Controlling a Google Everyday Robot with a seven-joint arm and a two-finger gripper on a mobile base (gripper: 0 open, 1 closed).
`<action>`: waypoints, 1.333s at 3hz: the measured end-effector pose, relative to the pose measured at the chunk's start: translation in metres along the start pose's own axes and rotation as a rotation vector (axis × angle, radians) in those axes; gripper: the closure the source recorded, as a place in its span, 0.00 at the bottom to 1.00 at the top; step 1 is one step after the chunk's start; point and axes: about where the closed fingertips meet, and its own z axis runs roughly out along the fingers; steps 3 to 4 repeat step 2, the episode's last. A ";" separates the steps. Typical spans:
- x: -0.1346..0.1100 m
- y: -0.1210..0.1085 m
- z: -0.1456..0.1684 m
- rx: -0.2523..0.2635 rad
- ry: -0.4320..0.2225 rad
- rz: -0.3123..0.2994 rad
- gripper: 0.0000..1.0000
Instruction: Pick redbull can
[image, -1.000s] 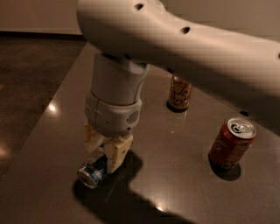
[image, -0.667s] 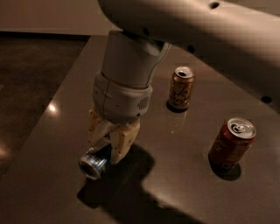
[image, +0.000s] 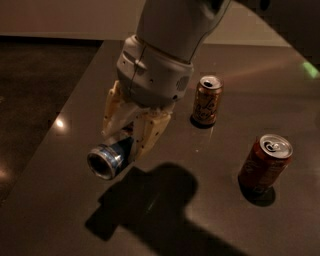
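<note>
The redbull can (image: 111, 157) is slim, blue and silver, and lies sideways with its shiny silver rim toward the camera. My gripper (image: 131, 134) is shut on the can's body from above, with cream fingers (image: 149, 135) on either side. The can hangs clear above the dark table (image: 65, 165), and its shadow lies below and to the right. The white arm comes in from the top right.
A shorter orange-gold can (image: 207, 100) stands upright behind and to the right of the gripper. A dark red soda can (image: 264, 163) stands upright at the right. The table's left edge runs diagonally next to a dark floor.
The gripper has risen with the redbull can in it, lifting the can off the table. The arm has swung up and to the right. The other two cans have not moved.
</note>
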 end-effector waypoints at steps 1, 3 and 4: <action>-0.001 -0.002 -0.017 0.031 -0.025 0.013 1.00; -0.004 -0.010 -0.021 0.071 -0.020 0.010 1.00; -0.004 -0.010 -0.021 0.071 -0.020 0.010 1.00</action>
